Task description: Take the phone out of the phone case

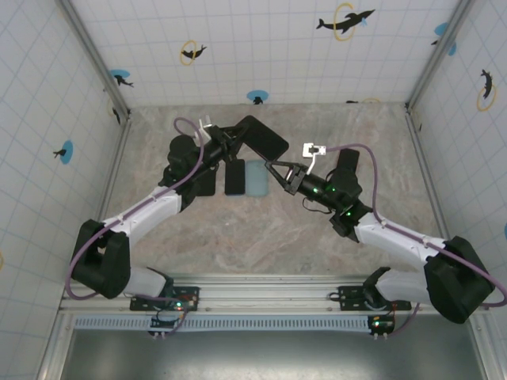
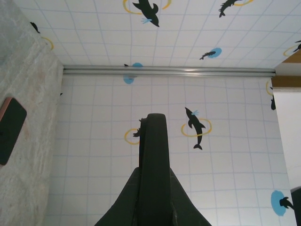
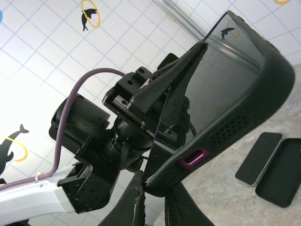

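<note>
Above the middle of the marbled table (image 1: 317, 245), the two arms meet and hold one black, rugged phone case (image 3: 268, 80) in the air between them. The left gripper (image 1: 240, 140) has its jaws clamped on one edge of the case. The right gripper (image 3: 155, 188) has its jaws closed around the opposite lower corner, near a purple side button (image 3: 193, 157). The phone (image 3: 221, 80) sits inside the case, its dark glass reflecting a dolphin from the wall. No gap shows between phone and case, so the removal appears not yet begun. What is left is to peel the case rim away and free the phone. Below on the table lie a loose phone (image 3: 258, 157), an empty black case (image 3: 281, 173) and a pale blue flat item (image 1: 255, 179).
</note>
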{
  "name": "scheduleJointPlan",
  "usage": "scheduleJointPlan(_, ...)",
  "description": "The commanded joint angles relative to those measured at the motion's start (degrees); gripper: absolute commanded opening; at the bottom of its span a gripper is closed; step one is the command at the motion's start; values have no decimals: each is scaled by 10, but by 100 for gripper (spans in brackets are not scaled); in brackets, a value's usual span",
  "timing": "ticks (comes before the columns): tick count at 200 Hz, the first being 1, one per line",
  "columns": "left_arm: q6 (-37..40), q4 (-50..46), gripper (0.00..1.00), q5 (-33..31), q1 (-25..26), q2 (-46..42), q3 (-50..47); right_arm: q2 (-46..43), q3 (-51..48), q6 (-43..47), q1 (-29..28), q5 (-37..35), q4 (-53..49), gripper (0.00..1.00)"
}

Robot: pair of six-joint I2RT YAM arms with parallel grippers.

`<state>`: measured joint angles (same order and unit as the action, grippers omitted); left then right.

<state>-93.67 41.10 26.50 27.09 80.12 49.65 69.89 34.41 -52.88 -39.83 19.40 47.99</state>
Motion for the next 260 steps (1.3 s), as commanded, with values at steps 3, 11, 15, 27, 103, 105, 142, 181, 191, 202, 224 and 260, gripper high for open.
scheduleJointPlan(3, -68, 110, 0, 62, 10, -55, 29, 27, -40, 12, 34, -76, -135, 6)
scheduleJointPlan(11, -70, 111, 0, 62, 10, -54, 29, 29, -35, 12, 34, -74, -144, 6)
scheduleJointPlan(15, -71, 114, 0, 61, 10, -54, 29, 30, -33, 11, 34, -74, -149, 6)
scheduleJointPlan(27, -75, 121, 0, 62, 10, -51, 31, 34, -33, 14, 33, -68, -154, 6)
scheduleJointPlan(103, -24, 62, 0, 76, 10, -50, 44, 7, -5, 52, 37, -58, -193, 10)
scheduleJointPlan(105, -19, 56, 0, 77, 10, -50, 47, 6, -3, 53, 37, -57, -193, 10)
scheduleJointPlan(142, 130, -60, 0, 108, -4, -50, 86, -19, 18, 104, 46, 19, -194, 36)
scheduleJointPlan(181, 300, -175, 0, 213, -42, -24, 157, -52, 42, 257, 88, 138, -310, 54)
scheduleJointPlan(191, 412, -298, 0, 209, -44, -20, 202, -61, 55, 307, 104, 164, -354, 55)
scheduleJointPlan(202, 495, -330, 0, 227, -45, -20, 216, -75, 58, 349, 125, 220, -362, 56)
scheduleJointPlan(224, 590, -349, 0, 290, -62, -18, 227, -85, 97, 480, 153, 290, -452, 55)
scheduleJointPlan(260, 773, -424, 0, 350, -63, -17, 261, -33, 202, 653, 155, 386, -604, 52)
